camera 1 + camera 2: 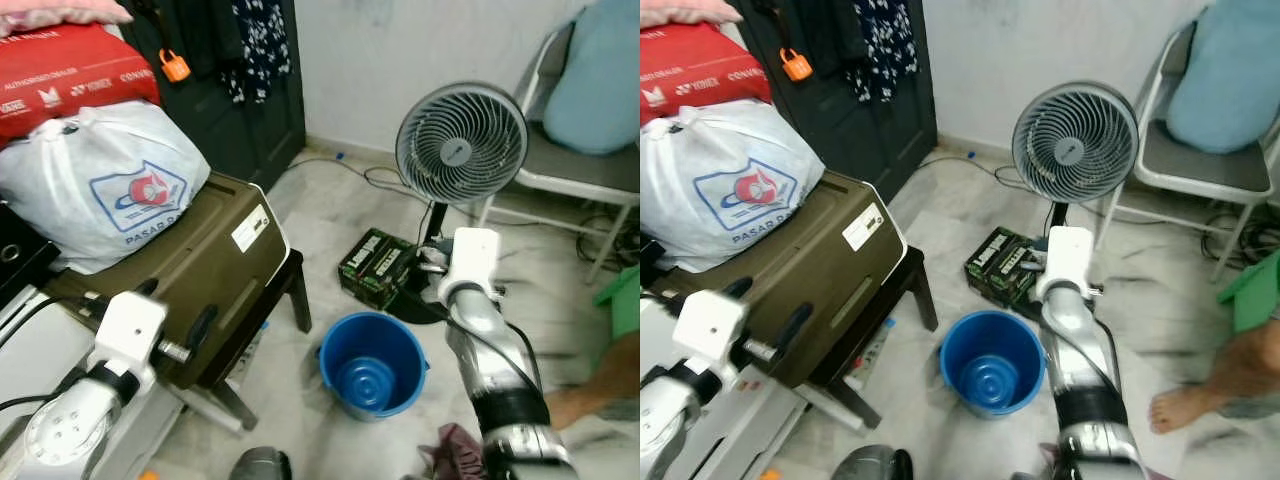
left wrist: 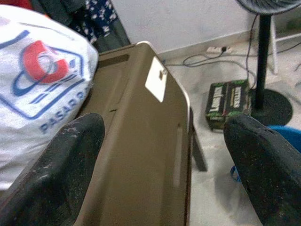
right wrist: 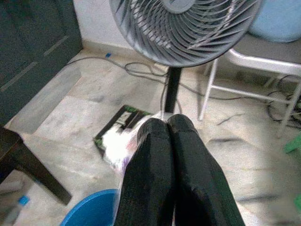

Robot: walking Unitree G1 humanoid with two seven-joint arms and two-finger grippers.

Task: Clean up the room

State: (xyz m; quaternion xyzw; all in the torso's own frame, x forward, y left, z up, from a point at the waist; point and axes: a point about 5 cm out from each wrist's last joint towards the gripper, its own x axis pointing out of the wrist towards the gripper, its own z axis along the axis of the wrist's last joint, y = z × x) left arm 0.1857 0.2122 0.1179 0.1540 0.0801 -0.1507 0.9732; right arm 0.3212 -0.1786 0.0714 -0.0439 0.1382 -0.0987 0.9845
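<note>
An empty blue bucket [image 1: 372, 365] stands on the tiled floor. My right gripper [image 3: 167, 125] hangs just beyond the bucket's far rim, near the fan's base. It is shut on a crumpled white scrap [image 3: 116, 143], which sticks out beside the fingers. My left gripper [image 2: 164, 136] is open, its two black fingers spread wide over the olive suitcase [image 1: 215, 270] with nothing between them. A dark reddish cloth [image 1: 455, 445] lies on the floor close to my right arm.
The suitcase rests on a dark stool, with a white plastic bag [image 1: 95, 180] on top. Past the bucket are a standing fan [image 1: 460, 145], a green box [image 1: 375, 265] and cables. A folding chair [image 1: 575, 170] stands at the right. A person's bare foot [image 1: 1185, 405] rests nearby.
</note>
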